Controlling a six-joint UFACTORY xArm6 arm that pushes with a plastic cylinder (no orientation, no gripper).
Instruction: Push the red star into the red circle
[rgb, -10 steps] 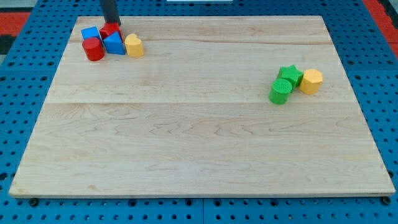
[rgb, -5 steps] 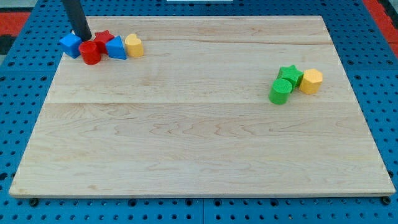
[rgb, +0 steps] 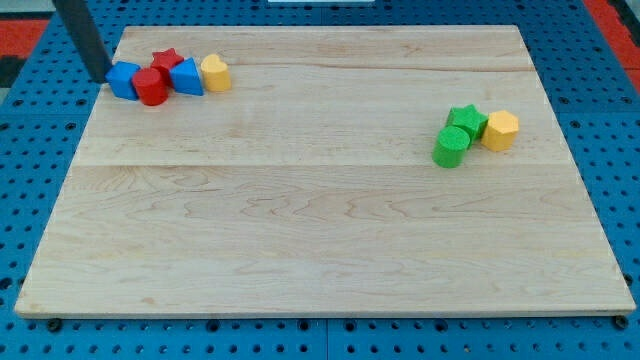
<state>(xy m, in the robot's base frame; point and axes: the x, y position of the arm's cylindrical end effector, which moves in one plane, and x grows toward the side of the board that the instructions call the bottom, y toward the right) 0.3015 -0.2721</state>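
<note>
The red star (rgb: 166, 61) lies near the board's top left corner, touching the red circle (rgb: 151, 87), which sits just below and to its left. A blue cube (rgb: 124, 79) is against the red circle's left side. A blue triangle (rgb: 186, 77) is to the right of the red circle, below and to the right of the star. My tip (rgb: 99, 77) is at the board's left edge, just left of the blue cube and left of the whole cluster.
A yellow block (rgb: 214, 72) sits right of the blue triangle. At the view's right are a green star (rgb: 466, 121), a green cylinder (rgb: 451, 146) and a yellow hexagon (rgb: 500, 130) together. The wooden board (rgb: 320, 220) lies on a blue pegboard.
My tip moved left from behind the red star to the board's left edge. The blue cube was pushed left and down beside the red circle; the red star shifted slightly left.
</note>
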